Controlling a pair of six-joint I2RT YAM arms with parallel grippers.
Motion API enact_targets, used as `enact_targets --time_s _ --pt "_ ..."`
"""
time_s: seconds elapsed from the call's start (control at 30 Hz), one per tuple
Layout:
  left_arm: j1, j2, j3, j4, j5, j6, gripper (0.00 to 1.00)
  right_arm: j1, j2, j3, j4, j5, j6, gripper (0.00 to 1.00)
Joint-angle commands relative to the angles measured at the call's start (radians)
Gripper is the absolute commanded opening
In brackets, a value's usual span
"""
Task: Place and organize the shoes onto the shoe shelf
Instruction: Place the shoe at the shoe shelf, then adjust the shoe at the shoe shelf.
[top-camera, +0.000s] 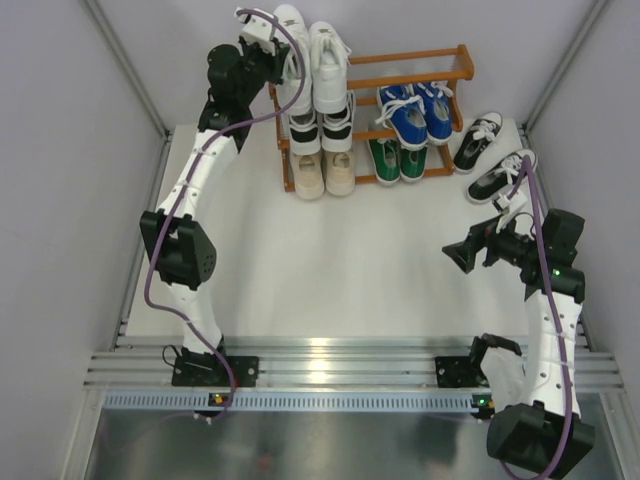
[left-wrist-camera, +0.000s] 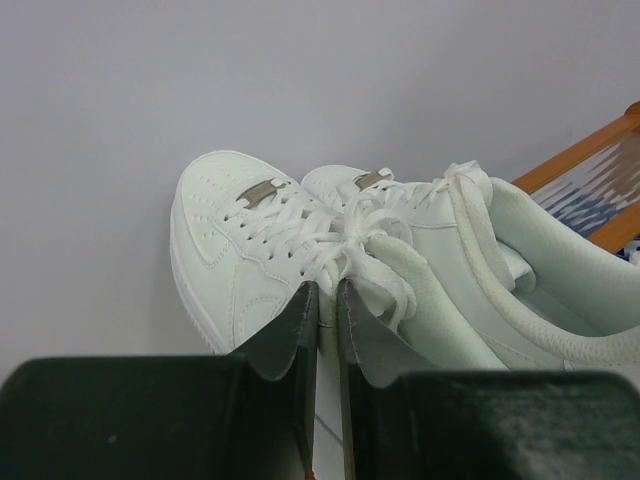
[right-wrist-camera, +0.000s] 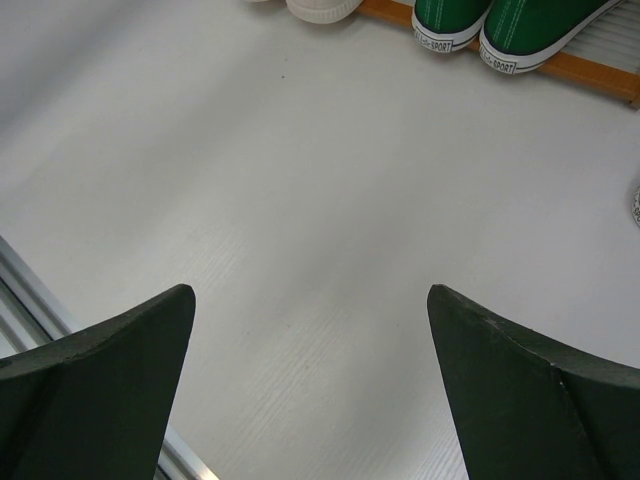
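the left fingers (left-wrist-camera: 290, 340) stand narrow, pinching the side wall of a white sneaker (left-wrist-camera: 240, 260) just behind its laces, with one finger outside the shoe and the other at its opening. this sneaker sits at the far left end of the top tier of the shoe shelf (top-camera: 466, 62), but the views do not show whether its sole rests fully on the bars. its mate (left-wrist-camera: 520, 270) lies right beside it, the two touching along their sides. each carries a small metal tag (left-wrist-camera: 260, 190) on the laces, and any writing on it is too small to read. the right fingers (right-wrist-camera: 110, 370) are spread wide and hold nothing, hanging over the bare white surface (top-camera: 330, 270) near the right side. on the shelf's left half, a black pair with white laces (top-camera: 320, 128) sits on the middle tier and a beige pair (top-camera: 324, 172) on the bottom. to the right, a blue pair (top-camera: 420, 113) sits above a green pair (top-camera: 398, 158). the green heels show white labels (right-wrist-camera: 435, 43) ending in the word "sport". a second black pair (top-camera: 478, 142) lies on the surface just right of the shelf, not yet on it.
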Motion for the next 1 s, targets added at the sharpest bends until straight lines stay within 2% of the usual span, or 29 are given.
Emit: enact_targets --time_s 0.0,0.3,0.57,0.8,0.97 --pt "-0.014 0.030 0.057 0.055 0.111 -0.019 0.00 -0.013 -0.009 0.004 0.034 -0.031 -0.014 0.99" --pt "-0.010 0.045 0.069 0.073 0.174 -0.044 0.00 -0.015 -0.009 0.003 0.032 -0.031 -0.014 0.99" --pt "0.021 0.065 0.066 0.088 0.171 -0.096 0.00 -0.016 -0.007 0.003 0.031 -0.033 -0.017 0.99" --pt "0.030 0.075 0.052 0.094 0.131 -0.162 0.00 -0.016 -0.007 0.003 0.029 -0.033 -0.017 0.99" --pt "0.038 0.046 0.000 0.107 0.039 -0.185 0.00 -0.018 -0.010 0.004 0.029 -0.033 -0.018 0.99"
